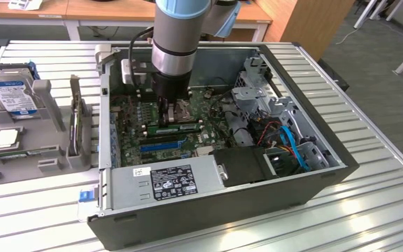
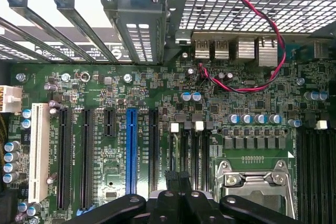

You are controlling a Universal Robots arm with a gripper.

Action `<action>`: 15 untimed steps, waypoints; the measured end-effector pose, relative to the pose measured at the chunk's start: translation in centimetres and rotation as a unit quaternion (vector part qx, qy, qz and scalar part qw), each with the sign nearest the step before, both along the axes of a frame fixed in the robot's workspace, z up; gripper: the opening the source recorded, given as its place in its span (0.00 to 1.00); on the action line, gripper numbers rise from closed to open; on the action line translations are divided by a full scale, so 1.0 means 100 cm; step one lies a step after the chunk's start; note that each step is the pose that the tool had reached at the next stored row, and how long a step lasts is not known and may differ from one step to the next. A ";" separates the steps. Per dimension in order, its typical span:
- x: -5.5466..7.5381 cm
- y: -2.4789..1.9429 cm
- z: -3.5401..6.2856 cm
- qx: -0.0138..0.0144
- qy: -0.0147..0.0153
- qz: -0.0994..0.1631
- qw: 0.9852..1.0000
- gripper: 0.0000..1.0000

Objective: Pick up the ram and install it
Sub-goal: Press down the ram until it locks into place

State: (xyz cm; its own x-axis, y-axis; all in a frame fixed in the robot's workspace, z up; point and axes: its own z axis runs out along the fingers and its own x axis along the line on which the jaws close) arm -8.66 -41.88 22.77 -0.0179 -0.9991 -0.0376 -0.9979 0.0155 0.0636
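The black gripper [image 2: 178, 179] has its jaws pressed together, empty, above the green motherboard [image 2: 252, 103]. The long green ram stick [image 1: 176, 127] sits just beside them, near the blue slot [image 2: 131, 150]. The silver CPU socket [image 2: 255, 182] is close, and grey case walls [image 1: 285, 79] stand around.

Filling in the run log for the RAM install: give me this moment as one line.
claw: shut, nothing visibly held | position: inside open PC case, above motherboard near CPU socket | ram: upright in a memory slot on motherboard
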 end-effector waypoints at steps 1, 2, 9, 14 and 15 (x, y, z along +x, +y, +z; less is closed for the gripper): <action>0.000 0.0000 0.0000 0.000 0.000 0.000 1.000 0.10; 0.000 0.0000 0.0000 0.000 0.000 0.000 1.000 0.10; 0.000 0.0000 -0.0014 0.000 0.000 0.000 1.000 0.10; 0.000 0.0000 -0.0026 0.000 0.000 0.000 1.000 0.10; 0.000 0.0000 -0.0026 0.000 0.000 0.000 1.000 0.10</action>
